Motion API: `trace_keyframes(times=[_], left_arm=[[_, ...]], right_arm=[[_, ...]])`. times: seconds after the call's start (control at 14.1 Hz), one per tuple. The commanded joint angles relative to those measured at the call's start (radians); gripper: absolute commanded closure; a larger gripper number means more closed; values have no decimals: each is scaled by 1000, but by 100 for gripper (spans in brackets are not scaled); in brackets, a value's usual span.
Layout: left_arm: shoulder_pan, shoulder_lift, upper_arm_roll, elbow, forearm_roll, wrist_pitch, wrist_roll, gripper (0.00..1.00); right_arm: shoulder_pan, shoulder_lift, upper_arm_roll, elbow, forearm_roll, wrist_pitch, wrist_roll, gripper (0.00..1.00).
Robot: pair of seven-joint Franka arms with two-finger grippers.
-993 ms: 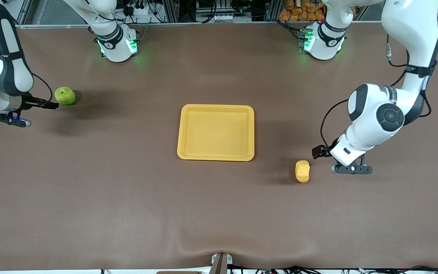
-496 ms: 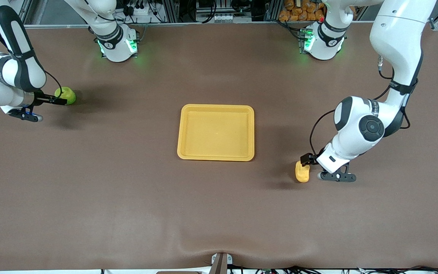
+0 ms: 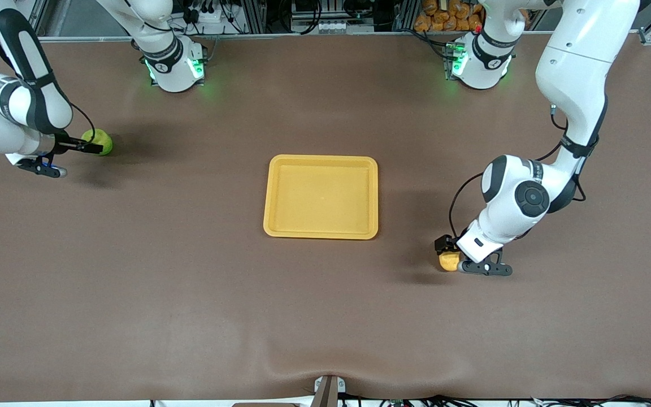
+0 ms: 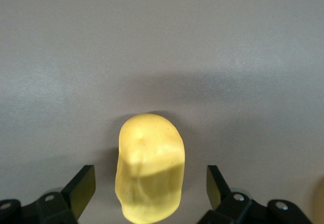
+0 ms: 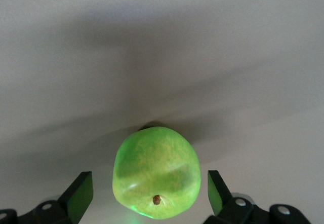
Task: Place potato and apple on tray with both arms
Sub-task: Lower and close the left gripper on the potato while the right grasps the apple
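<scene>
The yellow tray [image 3: 321,233] lies flat in the middle of the brown table, with nothing on it. The yellow-orange potato [image 3: 448,262] lies on the table toward the left arm's end, nearer the front camera than the tray. My left gripper [image 3: 445,252] is open and low over it, and in the left wrist view the potato [image 4: 150,167] sits between the two fingers with gaps on both sides. The green apple [image 3: 104,140] lies toward the right arm's end. My right gripper [image 3: 92,148] is open around the apple [image 5: 156,172], its fingers clear of it.
Both arm bases with green lights stand along the table's edge farthest from the front camera. A small metal bracket [image 3: 328,390] sits at the table's edge nearest the front camera. A bag of orange items [image 3: 444,14] lies off the table.
Both arms have moved in and down. The left gripper has come over the potato and the right gripper has closed the distance onto the apple. Neither food has moved.
</scene>
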Motion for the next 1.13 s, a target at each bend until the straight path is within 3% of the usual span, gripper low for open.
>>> trace_keyframes(times=[0.0,0.35,0.5,0.64,0.85,1.06], left_arm=[[-7,19,3,22,54,5,7,15],[-16,33,3,22,68,5,1,33],[-17,36,4,22,68,5,0,44],[-17,34,4,22,68,5,-2,61],[-34,31,4,33,66,-1,-5,97],[-40,17,7,33,68,-12,-4,100]], right_arm=[[-30,-19,17,-31,-23,30,-1,0],[-50,-2,18,-31,-23,30,-1,0],[-55,10,18,-32,-23,32,0,0],[-55,16,18,-32,-23,39,0,0],[-60,19,18,-75,-23,99,3,0],[-69,41,18,-90,-23,131,3,0]])
